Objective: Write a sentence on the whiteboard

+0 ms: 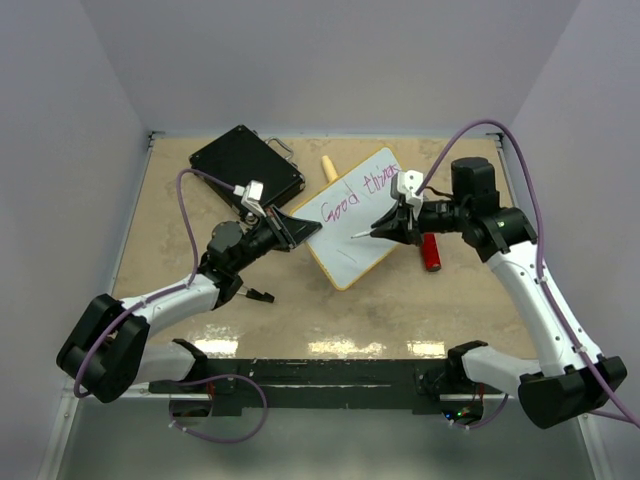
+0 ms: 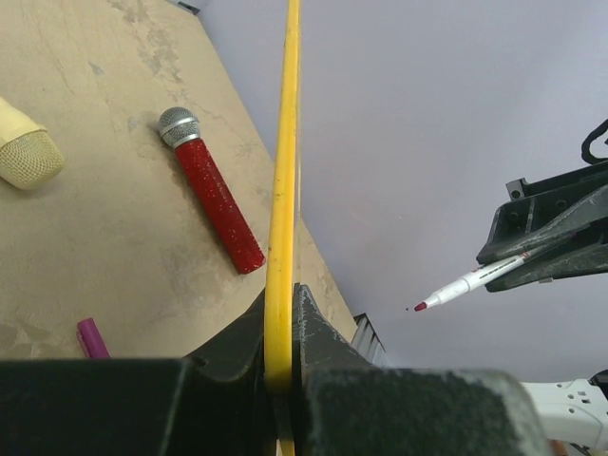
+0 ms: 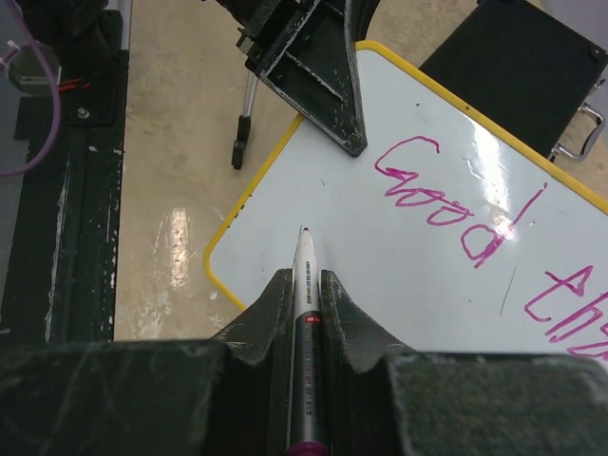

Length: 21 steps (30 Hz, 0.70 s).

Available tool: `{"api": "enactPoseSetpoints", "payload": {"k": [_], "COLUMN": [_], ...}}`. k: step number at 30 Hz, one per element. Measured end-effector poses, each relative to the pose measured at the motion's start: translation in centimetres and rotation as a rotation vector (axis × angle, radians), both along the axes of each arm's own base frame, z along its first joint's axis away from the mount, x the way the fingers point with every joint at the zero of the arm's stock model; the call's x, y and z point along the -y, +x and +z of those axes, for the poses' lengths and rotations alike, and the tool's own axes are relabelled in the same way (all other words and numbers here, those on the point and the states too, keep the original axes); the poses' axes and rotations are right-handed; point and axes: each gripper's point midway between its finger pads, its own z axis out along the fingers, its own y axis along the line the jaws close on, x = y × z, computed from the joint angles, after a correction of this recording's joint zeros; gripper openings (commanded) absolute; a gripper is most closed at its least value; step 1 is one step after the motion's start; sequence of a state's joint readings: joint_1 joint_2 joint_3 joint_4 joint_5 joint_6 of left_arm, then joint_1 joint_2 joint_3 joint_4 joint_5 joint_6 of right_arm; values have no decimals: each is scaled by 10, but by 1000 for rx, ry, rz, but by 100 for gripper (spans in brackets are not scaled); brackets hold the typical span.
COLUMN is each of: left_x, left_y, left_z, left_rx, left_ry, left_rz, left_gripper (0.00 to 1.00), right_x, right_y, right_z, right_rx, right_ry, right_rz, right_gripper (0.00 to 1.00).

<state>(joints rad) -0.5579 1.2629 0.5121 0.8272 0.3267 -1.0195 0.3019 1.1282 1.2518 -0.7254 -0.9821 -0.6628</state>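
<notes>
Whiteboard with its thin yellow frame is held up above mid-table, turned at an angle, just right of the black case. Along its far edge runs the sentence in magenta, reading "Good" and then a word starting "th". The near half of the white surface is blank.

The left gripper is pinched on the board's left edge. Its wrist view shows the yellow frame edge-on, squeezed between the two black fingers.

The right gripper reaches in from the right, its claw clamped on a white marker. In that wrist's view the marker's body lies in the gap between the fingers. The marker's tip points left, over the blank part of the board on the near side of "Good". Whether it touches the surface I cannot tell.

A red microphone lies on the table just right of the board, under the right wrist. A cream microphone pokes out past the board's far edge, beside the case. A magenta cap lies on the table in the left wrist view.
</notes>
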Motion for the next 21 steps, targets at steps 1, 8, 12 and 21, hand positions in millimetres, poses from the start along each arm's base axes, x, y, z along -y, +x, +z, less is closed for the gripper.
{"api": "enactPoseSetpoints", "payload": {"k": [1, 8, 12, 21], "left_x": [0, 1, 2, 9], "left_y": [0, 0, 1, 3], "left_z": [1, 6, 6, -5], "left_rx": [0, 6, 8, -28], "left_ry": [-3, -25, -31, -35], "left_rz": [1, 5, 10, 10], "left_gripper": [0, 0, 0, 0], "right_x": [-1, -11, -19, -30], "right_y": [-1, -3, -6, 0], "right_z": [0, -7, -12, -13], "right_rx": [3, 12, 14, 48], "right_ry": [-1, -25, -47, -82], "right_rz": [5, 43, 63, 25], "right_gripper": [0, 0, 0, 0]}}
